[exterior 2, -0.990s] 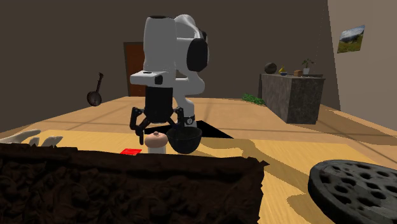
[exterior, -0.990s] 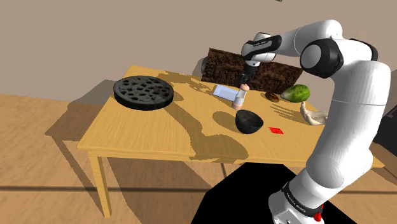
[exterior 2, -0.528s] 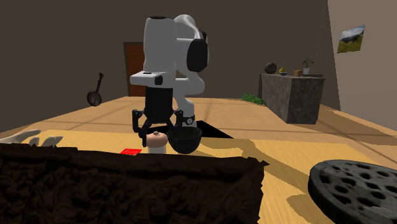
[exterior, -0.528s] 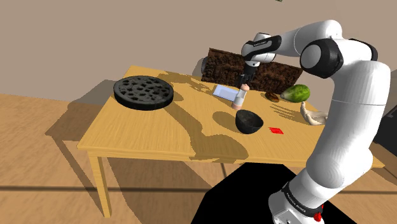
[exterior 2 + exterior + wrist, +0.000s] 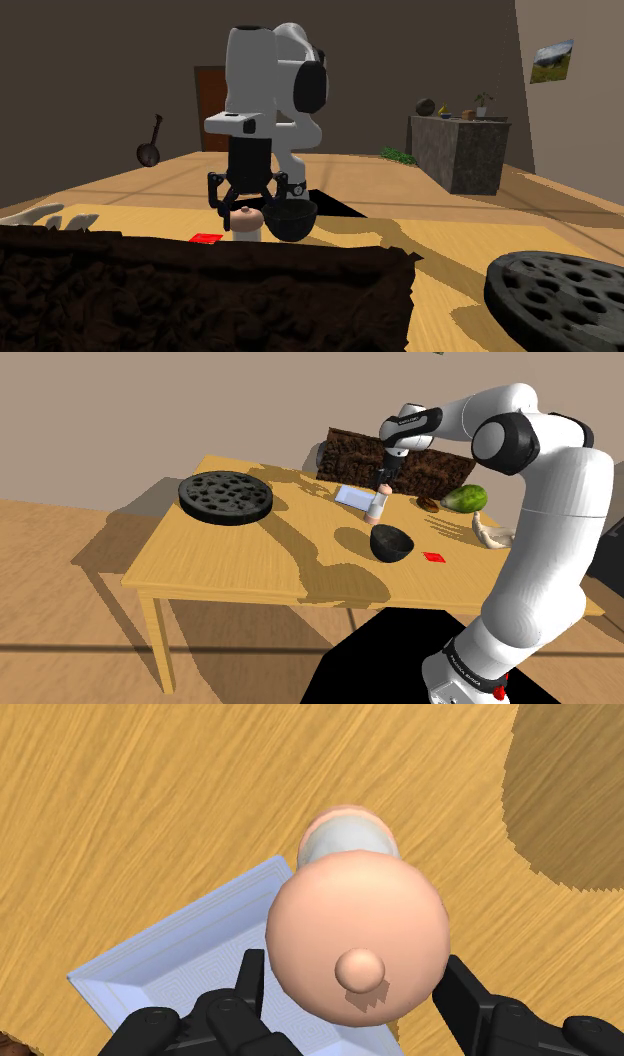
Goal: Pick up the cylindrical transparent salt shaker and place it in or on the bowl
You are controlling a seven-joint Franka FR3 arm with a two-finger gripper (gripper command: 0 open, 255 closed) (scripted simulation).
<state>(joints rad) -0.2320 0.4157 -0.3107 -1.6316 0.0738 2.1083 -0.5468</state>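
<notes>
Wrist view, left to right: a pale rectangular tray [image 5: 170, 966], then the salt shaker [image 5: 355, 929], seen end-on from its pink domed top. The gripper [image 5: 352, 986] is spread, and its fingers [image 5: 238, 1004] stand astride the top without clearly touching it. The shaker stands upright on the wooden table [image 5: 230, 562], long axis vertical, directly below the hand. The black bowl [image 5: 392, 542] sits near it, toward the shoulder view's lower right.

We are seeing the salt shaker [image 5: 377, 504] standing on the table [image 5: 230, 567] just beside a flat tray [image 5: 353, 496], with the tool [image 5: 384, 484] hanging over it. The bowl [image 5: 391, 542] is sitting nearer the stand [image 5: 380, 662], and a round disc [image 5: 226, 497] is lying well apart at the shoulder view's left.
</notes>
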